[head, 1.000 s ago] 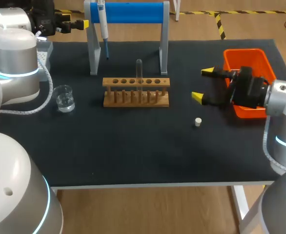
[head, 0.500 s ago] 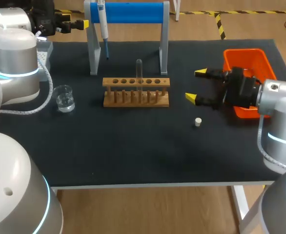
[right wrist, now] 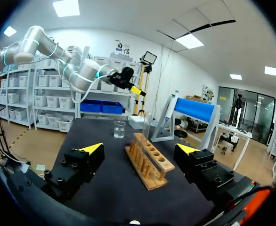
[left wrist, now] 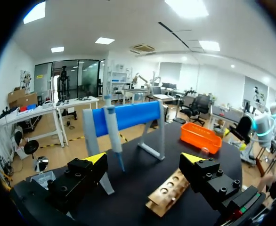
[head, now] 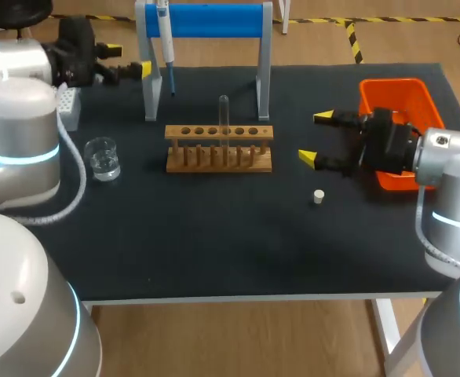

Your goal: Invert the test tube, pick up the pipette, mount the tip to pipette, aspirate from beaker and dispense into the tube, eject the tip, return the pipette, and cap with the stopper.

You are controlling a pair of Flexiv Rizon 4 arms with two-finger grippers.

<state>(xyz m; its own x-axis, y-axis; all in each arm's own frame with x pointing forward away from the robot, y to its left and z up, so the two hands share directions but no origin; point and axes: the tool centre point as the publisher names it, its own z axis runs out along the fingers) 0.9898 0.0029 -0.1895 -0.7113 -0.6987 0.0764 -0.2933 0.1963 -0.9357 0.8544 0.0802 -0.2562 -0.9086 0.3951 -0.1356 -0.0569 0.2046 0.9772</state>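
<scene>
Two grippers: left gripper [head: 130, 60] and right gripper [head: 315, 137] are both gaping wide, holding nothing.
Tube [head: 224, 118]: standing in the rack [head: 219, 148], ahead of the right gripper's fingers.
Stopper [head: 318, 196]: lying near the right gripper, untouched.
Bin [head: 395, 98]: sitting behind the right gripper.
Pipette [left wrist: 113, 134]: hanging on the blue stand [left wrist: 128, 117], just ahead of the left gripper.
Beaker [head: 102, 157]: sitting well apart from both grippers, water showing inside.
</scene>
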